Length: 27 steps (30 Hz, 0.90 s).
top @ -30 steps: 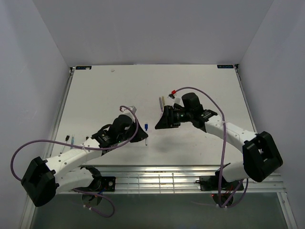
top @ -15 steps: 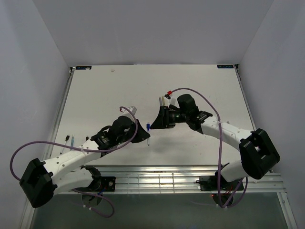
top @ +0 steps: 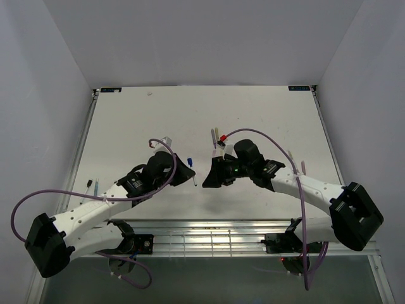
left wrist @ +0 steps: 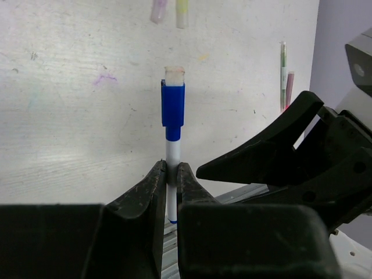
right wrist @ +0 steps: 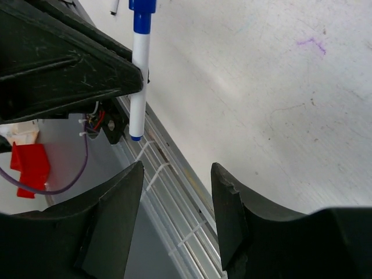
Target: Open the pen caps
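Note:
My left gripper is shut on the white barrel of a pen and holds it off the table. The pen's blue cap is on and points away from the gripper; it also shows in the top view. In the left wrist view the jaws pinch the barrel just below the cap. My right gripper is open and empty, close to the right of the pen. In the right wrist view the pen stands at the upper left, outside the jaws.
A pink cap and a yellow cap lie on the table beyond the pen. Two thin pens lie at the right, two more at the left edge. A metal rail runs along the table's near edge.
The left gripper has lifted the blue-capped pen a little higher. The right gripper has moved toward the table's near edge, close to the pen.

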Each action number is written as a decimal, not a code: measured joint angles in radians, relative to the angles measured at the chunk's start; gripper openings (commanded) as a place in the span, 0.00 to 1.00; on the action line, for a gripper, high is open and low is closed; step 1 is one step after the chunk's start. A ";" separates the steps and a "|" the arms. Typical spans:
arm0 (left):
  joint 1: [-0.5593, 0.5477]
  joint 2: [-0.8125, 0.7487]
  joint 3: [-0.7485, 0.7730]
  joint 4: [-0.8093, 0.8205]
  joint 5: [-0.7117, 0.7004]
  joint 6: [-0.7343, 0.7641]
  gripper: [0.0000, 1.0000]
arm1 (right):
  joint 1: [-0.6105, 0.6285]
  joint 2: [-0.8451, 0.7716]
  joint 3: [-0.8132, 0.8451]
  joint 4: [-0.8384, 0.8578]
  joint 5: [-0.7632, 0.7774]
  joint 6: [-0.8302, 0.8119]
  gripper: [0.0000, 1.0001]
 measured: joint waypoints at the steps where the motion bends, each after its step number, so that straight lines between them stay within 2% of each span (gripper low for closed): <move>1: 0.000 0.005 0.003 0.011 0.007 0.009 0.00 | 0.003 -0.005 0.001 -0.012 0.015 -0.011 0.57; 10: -0.001 0.045 -0.032 0.148 0.195 0.143 0.00 | 0.003 -0.010 0.123 -0.119 0.115 -0.044 0.57; 17: -0.001 0.002 -0.051 0.125 0.169 0.121 0.00 | 0.003 -0.010 0.135 -0.116 0.119 -0.042 0.57; 27: -0.001 0.043 -0.051 0.188 0.257 0.150 0.00 | 0.003 0.018 0.145 -0.115 0.153 -0.031 0.57</move>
